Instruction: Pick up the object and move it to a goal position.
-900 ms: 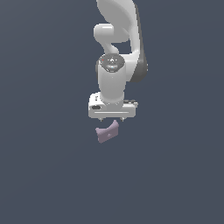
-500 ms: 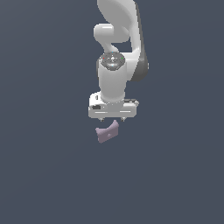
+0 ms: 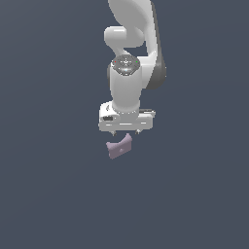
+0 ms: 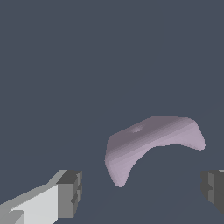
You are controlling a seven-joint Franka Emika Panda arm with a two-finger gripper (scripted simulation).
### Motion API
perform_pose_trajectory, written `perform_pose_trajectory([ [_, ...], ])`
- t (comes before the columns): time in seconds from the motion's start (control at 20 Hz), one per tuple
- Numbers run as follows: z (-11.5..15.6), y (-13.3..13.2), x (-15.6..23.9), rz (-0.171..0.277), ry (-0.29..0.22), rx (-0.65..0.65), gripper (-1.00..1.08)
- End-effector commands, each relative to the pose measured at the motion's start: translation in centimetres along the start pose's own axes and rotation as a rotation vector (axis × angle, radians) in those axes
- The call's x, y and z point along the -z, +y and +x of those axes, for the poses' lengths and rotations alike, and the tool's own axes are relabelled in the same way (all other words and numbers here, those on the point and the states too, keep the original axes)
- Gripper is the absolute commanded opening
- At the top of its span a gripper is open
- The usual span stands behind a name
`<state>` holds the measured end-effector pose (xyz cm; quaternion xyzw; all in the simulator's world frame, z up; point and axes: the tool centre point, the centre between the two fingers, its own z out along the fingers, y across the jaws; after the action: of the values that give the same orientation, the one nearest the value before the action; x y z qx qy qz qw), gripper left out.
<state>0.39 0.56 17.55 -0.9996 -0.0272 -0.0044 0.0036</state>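
Observation:
The object point(image 3: 119, 146) is a small pale mauve-purple piece with a notch in one edge, lying on the dark surface. My white gripper point(image 3: 125, 132) hangs straight above it, open, with its short fingertips just over the piece and apart from it. In the wrist view the object point(image 4: 148, 140) lies ahead of the gap of the gripper point(image 4: 142, 190), between the two grey fingers point(image 4: 70, 192). The fingers stand wide of it on either side, and nothing is held.
A plain dark blue-grey surface point(image 3: 48, 194) fills the scene on all sides. The white arm point(image 3: 131, 44) rises above the gripper toward the top of the exterior view. No other objects show.

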Motion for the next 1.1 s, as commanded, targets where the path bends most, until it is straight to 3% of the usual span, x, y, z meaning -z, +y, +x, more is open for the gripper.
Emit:
perform_pose_trajectory([
  [0.0,0.0,0.0,0.0,0.0,0.0,-0.01,1.0],
  [0.5,0.0,0.3,-0.4,0.001,-0.002,-0.14,1.0],
  [1.05,0.0,1.0,-1.2,0.0,-0.006,-0.426,1.0],
])
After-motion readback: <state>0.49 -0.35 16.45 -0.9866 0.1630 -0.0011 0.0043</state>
